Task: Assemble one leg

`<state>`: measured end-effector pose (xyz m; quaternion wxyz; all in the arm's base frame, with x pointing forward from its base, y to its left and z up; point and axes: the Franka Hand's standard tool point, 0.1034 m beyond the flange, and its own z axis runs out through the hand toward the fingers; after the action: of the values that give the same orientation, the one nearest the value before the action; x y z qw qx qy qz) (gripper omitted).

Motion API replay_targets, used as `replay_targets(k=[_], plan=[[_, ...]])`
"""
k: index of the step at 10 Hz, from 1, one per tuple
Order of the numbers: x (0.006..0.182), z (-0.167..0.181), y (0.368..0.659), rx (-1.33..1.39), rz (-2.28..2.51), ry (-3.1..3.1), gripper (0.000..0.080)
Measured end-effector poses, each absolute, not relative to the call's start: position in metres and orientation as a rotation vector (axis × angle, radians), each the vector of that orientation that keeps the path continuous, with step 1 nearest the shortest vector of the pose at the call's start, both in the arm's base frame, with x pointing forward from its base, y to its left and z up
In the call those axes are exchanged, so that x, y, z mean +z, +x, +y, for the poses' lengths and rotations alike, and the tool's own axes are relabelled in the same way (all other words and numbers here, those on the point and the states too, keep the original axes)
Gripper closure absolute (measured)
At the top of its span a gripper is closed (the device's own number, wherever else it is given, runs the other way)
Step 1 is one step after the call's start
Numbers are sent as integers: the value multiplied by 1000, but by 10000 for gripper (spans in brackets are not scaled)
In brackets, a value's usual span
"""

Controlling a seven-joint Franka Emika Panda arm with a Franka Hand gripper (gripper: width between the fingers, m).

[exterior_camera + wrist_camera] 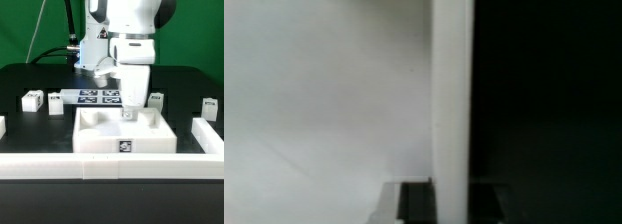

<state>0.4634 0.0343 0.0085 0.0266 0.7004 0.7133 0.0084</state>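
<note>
The wide white square tray-like piece [125, 133] lies at the table's front middle, a marker tag on its near face. My gripper [129, 114] points straight down at its far wall. In the wrist view the wall is a narrow white strip [452, 100] running between my two dark fingertips [416, 203], which press on it from both sides. Several legs stand apart from the gripper: two at the exterior view's left [31, 100] [55, 99], one just behind the tray [155, 99], and one at the right [209, 106].
The marker board [98, 96] lies flat behind the tray, partly hidden by the arm. A long white rail [110, 166] runs along the table's front edge, with white pieces at the right [208, 135] and far left [2, 125].
</note>
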Motion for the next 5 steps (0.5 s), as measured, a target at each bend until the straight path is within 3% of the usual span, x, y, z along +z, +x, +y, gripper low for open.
replay_targets(k=[5], plan=[[9,42,470,16,2212,2159,740]])
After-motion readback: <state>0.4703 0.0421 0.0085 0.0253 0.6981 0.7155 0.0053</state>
